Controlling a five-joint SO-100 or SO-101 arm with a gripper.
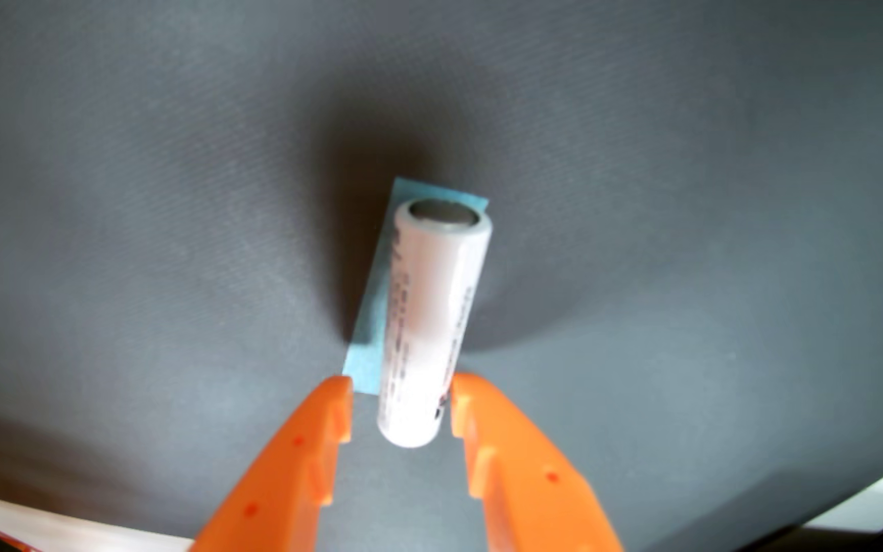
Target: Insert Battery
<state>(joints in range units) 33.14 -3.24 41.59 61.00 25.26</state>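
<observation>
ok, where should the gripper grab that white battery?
On the near end of the white cylindrical battery, pinching across its round sides. It stands upright by the blue tape, and the open orange gripper already straddles that end, so come straight down.

Soft, slightly blurred view; dark shadow pools, perhaps overhead-lit.
</observation>
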